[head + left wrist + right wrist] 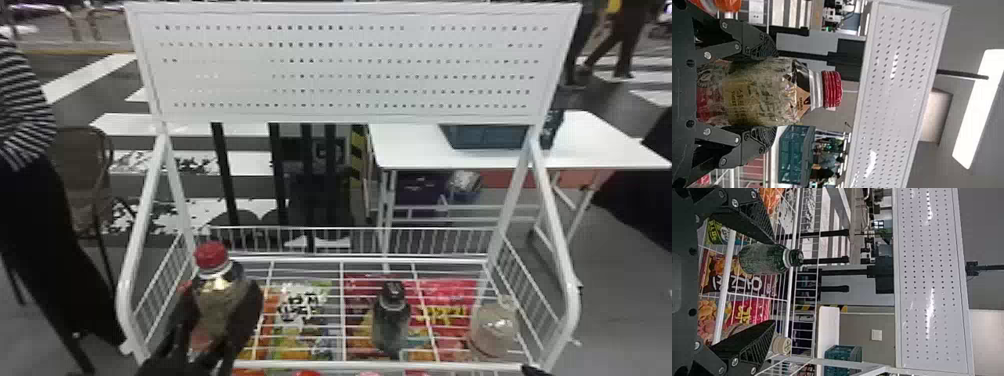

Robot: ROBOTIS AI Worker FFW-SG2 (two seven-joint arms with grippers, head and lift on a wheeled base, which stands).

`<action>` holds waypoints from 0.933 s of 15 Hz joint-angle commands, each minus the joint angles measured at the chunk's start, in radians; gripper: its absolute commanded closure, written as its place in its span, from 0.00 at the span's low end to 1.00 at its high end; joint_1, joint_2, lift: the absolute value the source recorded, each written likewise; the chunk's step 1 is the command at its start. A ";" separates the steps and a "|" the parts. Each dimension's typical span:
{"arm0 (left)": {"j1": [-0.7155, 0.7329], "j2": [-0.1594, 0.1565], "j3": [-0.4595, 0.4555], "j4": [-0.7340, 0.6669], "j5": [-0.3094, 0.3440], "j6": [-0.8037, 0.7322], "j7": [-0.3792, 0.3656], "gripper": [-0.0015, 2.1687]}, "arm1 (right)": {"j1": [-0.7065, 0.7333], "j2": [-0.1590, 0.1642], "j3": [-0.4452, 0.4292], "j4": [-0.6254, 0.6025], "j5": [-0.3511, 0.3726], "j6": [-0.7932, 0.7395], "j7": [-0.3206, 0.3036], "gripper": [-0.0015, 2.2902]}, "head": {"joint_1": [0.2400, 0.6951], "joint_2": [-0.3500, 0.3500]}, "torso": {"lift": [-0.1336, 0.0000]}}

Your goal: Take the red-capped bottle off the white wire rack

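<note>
We found the red-capped bottle (218, 300) grasped in the nearer, left end effector (775, 92), its long axis nearly upright, cap uppermost, at the left end of the white wire rack (450, 260), needing, we judged, an upright withdrawal.

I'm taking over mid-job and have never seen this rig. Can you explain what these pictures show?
It is a two-armed robot. The head view looks forward and down from its head; each wrist view comes from that arm's camera, turned on its side, so upright things lie flat. Ahead stands a white wire rack. At its left side, the left gripper has its jaws closed on the red-capped bottle; I can't tell whether its base clears the wires. The right gripper holds nothing, its jaws apart. A dark bottle and, to its right, a beige-lidded container stand on the rack, with colorful snack bags below, seen through the wires.
</note>
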 commanded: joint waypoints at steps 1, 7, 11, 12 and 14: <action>0.121 0.010 0.104 -0.115 0.042 -0.009 -0.009 0.85 | -0.010 0.001 0.001 0.010 0.000 0.000 0.000 0.08 | 0.57 0.50 | 1.00; 0.236 -0.002 0.314 -0.080 0.136 -0.098 -0.069 0.84 | -0.030 0.001 0.000 0.014 -0.003 0.012 0.000 0.08 | 0.57 0.50 | 1.00; 0.253 -0.019 0.401 -0.061 0.182 -0.129 -0.093 0.84 | -0.045 0.001 -0.002 0.012 -0.005 0.037 0.000 0.08 | 0.57 0.50 | 1.00; 0.253 -0.021 0.406 -0.060 0.182 -0.129 -0.093 0.84 | -0.047 0.001 -0.002 0.010 -0.003 0.043 0.000 0.08 | 0.57 0.50 | 1.00; 0.251 -0.022 0.406 -0.051 0.180 -0.138 -0.095 0.84 | -0.047 0.001 -0.002 0.004 -0.002 0.052 0.000 0.08 | 0.57 0.50 | 1.00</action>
